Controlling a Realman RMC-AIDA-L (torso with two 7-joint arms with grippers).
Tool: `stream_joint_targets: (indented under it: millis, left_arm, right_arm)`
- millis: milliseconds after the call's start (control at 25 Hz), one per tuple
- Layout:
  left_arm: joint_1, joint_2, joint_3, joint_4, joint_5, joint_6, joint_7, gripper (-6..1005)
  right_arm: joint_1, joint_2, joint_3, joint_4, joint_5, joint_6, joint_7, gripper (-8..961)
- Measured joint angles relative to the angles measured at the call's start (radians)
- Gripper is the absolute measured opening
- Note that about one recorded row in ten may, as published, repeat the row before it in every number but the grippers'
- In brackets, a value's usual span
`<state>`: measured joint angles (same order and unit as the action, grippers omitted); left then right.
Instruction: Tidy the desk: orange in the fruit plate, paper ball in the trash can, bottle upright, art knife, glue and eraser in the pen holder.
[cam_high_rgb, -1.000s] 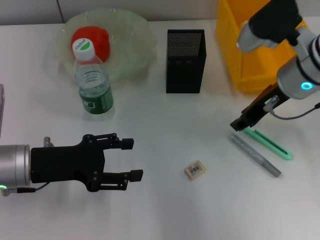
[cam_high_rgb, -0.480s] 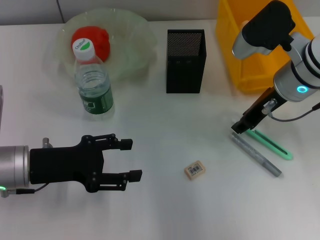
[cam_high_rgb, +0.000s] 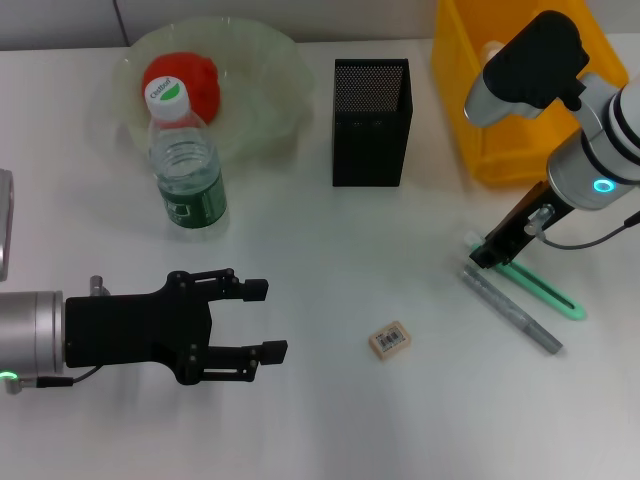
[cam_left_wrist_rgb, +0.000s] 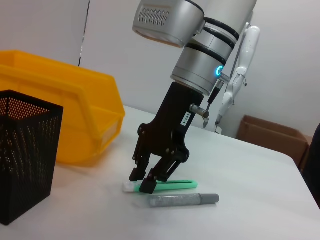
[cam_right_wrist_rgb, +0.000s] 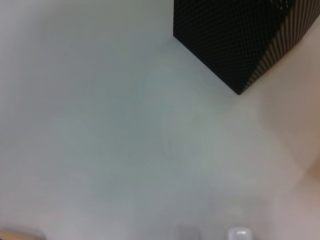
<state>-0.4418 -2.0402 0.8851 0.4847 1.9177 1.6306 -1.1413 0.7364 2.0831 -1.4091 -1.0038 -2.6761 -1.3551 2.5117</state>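
Right gripper (cam_high_rgb: 481, 256) is down at the table (cam_high_rgb: 330, 260), fingers parted astride the near end of the green knife (cam_high_rgb: 545, 287), not clenched on it. Grey glue stick (cam_high_rgb: 512, 309) lies just beside the knife. Left gripper (cam_high_rgb: 265, 318) hovers low, released. Eraser (cam_high_rgb: 390, 339) lies on the table between the grippers. Orange (cam_high_rgb: 190, 82) sits in the plate (cam_high_rgb: 270, 70); bottle (cam_high_rgb: 186, 165) upright. Holder (cam_high_rgb: 371, 122) stands beside the yellow bin (cam_high_rgb: 480, 120).

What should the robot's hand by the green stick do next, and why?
Probably close on it. The right gripper is down at the table with its fingers apart around the near end of the green art knife, which lies flat beside the grey glue stick. Nothing is held yet, and the pen holder waits for it. The left gripper hovers open, far off.
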Motion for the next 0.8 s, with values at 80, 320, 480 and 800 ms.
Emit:
stream_joint_targets:
  millis: [80, 320, 480, 800]
  left_arm:
    - [0.000, 0.000, 0.000, 0.000, 0.000, -0.002, 0.000, 796]
    - [0.000, -0.001, 0.000, 0.000, 0.001, -0.003, 0.000, 796]
    - [0.000, -0.001, 0.000, 0.001, 0.001, -0.003, 0.000, 796]
    - [0.000, -0.001, -0.003, 0.003, 0.001, 0.000, 0.000, 796]
  right_arm:
    - [0.001, 0.000, -0.003, 0.007, 0.000, 0.002, 0.000, 279]
    - [0.001, 0.000, -0.004, 0.012, -0.002, 0.005, -0.001, 222]
    - [0.000, -0.001, -0.003, 0.009, -0.002, 0.005, -0.001, 183]
    - [-0.063, -0.005, 0.175, -0.170, 0.110, -0.084, -0.050, 176]
